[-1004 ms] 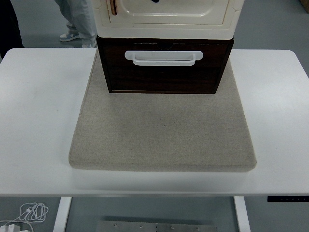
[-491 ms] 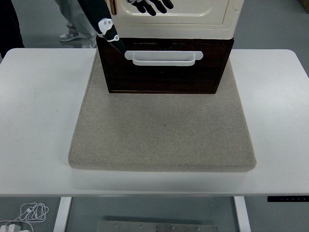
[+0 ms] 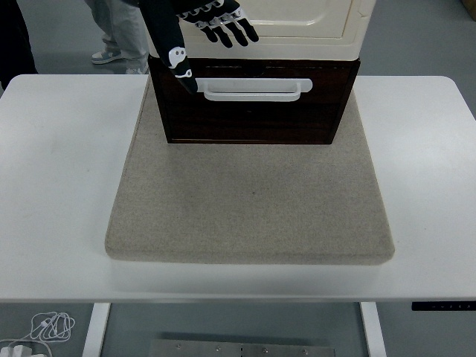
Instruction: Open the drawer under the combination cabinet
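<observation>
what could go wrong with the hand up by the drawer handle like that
The left hand, fingers spread, is in front of the cream cabinet, not yet round the white handle; it may bump the cabinet. A pull on the dark drawer could drag the whole unit over the grey mat.

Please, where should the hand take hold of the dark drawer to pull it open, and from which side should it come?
Probably by the white handle, a wide horizontal bar on the drawer front that faces the table's near edge. Come from above, hook the fingers behind the bar, and pull toward the near edge. The left hand hovers open above it.
</observation>
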Robot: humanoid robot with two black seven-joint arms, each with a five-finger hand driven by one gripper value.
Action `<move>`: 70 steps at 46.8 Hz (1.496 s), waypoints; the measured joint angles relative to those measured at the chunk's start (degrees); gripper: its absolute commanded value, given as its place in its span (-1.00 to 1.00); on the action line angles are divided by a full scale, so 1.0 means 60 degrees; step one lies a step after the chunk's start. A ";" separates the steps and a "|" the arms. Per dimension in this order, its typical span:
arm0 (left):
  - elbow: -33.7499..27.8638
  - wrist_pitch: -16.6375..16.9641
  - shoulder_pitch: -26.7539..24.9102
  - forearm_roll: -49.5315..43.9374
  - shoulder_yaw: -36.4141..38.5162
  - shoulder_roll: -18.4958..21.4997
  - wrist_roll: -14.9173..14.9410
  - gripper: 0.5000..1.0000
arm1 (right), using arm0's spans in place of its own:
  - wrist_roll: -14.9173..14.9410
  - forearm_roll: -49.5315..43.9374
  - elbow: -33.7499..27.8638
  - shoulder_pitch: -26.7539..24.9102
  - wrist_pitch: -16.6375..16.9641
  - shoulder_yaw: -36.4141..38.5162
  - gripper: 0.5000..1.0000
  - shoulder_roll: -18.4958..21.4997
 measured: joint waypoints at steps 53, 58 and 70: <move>0.0931 0.1470 0.0944 -0.0339 -0.0039 -0.2542 0.2188 1.00 | -0.0003 0.0000 -0.0004 -0.0002 0.0000 0.0000 0.70 0.0000; 0.0922 0.1805 0.1058 -0.0553 -0.0050 -0.2650 0.2278 1.00 | 0.0000 0.0000 -0.0006 0.0000 0.0000 0.0000 0.70 0.0000; 0.0895 0.2384 0.1388 -0.0584 -0.0105 -0.2817 0.2334 1.00 | -0.0003 0.0000 -0.0006 -0.0001 0.0000 0.0000 0.70 0.0000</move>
